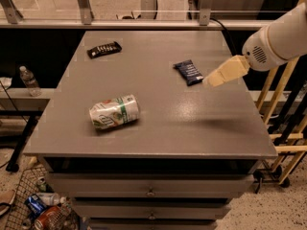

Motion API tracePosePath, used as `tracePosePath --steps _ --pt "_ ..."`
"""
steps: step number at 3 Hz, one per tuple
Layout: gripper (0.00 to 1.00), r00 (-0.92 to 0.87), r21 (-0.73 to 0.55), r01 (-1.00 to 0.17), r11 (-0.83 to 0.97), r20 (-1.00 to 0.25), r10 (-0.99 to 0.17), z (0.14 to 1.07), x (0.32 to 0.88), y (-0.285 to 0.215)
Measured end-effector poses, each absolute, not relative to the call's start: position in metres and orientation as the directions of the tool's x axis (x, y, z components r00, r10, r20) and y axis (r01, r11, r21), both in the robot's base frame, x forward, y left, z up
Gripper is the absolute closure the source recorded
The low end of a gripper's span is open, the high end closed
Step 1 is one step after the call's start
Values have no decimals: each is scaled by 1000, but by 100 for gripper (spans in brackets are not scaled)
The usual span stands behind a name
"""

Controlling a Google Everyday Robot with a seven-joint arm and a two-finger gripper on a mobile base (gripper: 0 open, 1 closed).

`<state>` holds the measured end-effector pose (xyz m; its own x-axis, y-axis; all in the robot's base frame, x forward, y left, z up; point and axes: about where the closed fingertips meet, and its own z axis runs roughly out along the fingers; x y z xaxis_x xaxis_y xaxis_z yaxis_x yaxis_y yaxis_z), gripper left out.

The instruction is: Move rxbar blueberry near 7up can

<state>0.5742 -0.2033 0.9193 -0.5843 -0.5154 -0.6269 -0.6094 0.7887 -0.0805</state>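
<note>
The rxbar blueberry, a small flat navy-blue wrapper, lies on the grey table right of centre. The 7up can, white with a green band and dented, lies on its side at the front left of the table. My gripper, with pale tan fingers, reaches in from the right on a white arm. It hovers above the table just right of the rxbar, its tip close to the bar's right end.
A black bar wrapper with white lettering lies at the table's back left. Drawers sit under the tabletop. A water bottle stands on a low shelf at left. A wooden rack stands at right. Empty cans and bottles lie in a wire basket on the floor.
</note>
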Motion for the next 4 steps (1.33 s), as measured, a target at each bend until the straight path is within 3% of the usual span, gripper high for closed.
tracePosePath --steps 2,4 --pt "0 -583 7 -626 779 -668 -462 881 622 -155" --pt "0 -623 25 -569 822 -665 -412 852 661 -138"
